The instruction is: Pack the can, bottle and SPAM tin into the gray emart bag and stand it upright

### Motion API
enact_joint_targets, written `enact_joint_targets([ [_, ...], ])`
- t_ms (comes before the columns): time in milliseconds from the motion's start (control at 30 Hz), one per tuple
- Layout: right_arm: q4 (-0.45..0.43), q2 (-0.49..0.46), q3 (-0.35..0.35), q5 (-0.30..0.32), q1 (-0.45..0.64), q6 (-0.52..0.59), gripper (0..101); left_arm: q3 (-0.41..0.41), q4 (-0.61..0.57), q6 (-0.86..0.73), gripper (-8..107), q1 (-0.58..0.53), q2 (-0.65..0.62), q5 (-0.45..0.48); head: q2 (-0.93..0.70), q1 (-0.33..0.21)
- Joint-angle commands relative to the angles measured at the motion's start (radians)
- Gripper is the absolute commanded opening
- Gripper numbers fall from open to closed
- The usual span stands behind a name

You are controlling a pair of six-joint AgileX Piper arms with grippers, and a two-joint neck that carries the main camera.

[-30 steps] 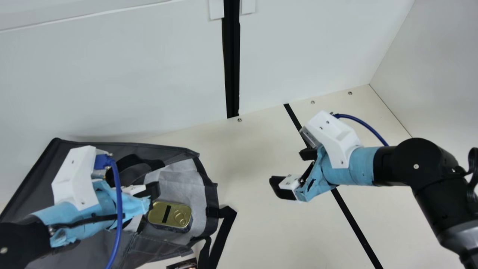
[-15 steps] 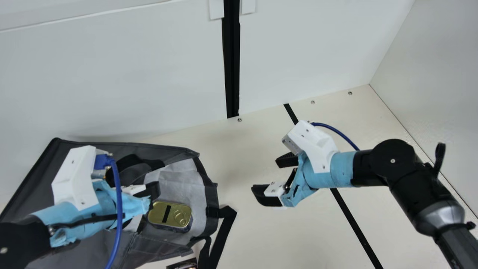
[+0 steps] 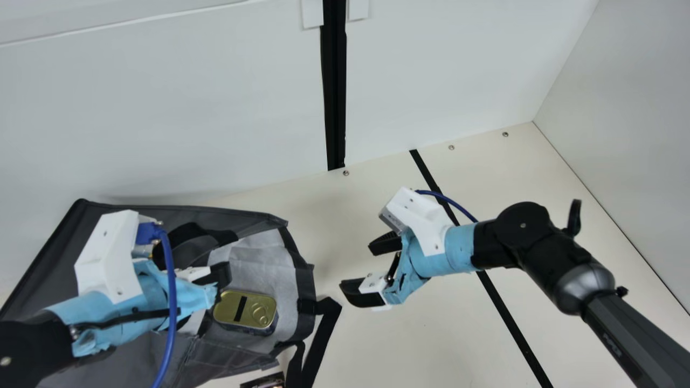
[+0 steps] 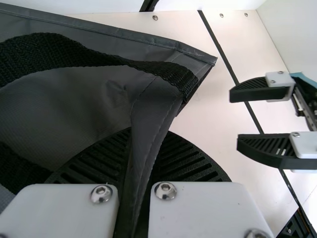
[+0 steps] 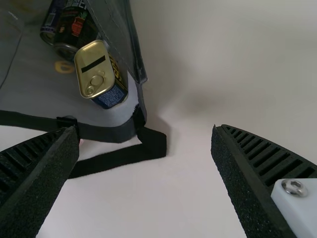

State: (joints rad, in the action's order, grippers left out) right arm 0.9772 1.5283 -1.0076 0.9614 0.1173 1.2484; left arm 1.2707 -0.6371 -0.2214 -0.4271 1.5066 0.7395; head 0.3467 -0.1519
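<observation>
So the gray emart bag is the big thing here, and it hasn't budged over the last second: lying over, mouth facing our right side. Our left arm has stayed put too. What's changed is our right arm, which has swung in across the table toward that mouth, ending up just beside it but apart from it. We read that as the packing being about done and the standing-up part coming next, with a second hold on the bag needed.

Our left gripper is clamped on a fold of the bag's edge, fabric pinched between its fingers. Our right gripper has its fingers wide apart with nothing between them.

Inside the bag, deeper in, we've got two dark round containers side by side, probably the can and bottle, though we can't tell which is which. The SPAM tin sits in front of them, nearer the mouth, gold lid showing. Smallest bit: a black strap loops out past the rim. We'd watch that tin, since it could slide out if the mouth dips during the lift.
</observation>
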Motion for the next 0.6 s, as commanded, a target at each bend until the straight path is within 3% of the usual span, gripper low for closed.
enact_joint_targets([
  [0, 0.013, 0.024, -0.006, 0.001, -0.011, 0.015, 95, 0.000, 0.000, 0.000, -8, 0.000, 0.000, 0.000, 0.002, -0.023],
  [567, 0.131, 0.233, -0.090, 0.005, -0.101, 0.096, 95, 0.000, 0.000, 0.000, -8, 0.000, 0.000, 0.000, 0.002, -0.023],
])
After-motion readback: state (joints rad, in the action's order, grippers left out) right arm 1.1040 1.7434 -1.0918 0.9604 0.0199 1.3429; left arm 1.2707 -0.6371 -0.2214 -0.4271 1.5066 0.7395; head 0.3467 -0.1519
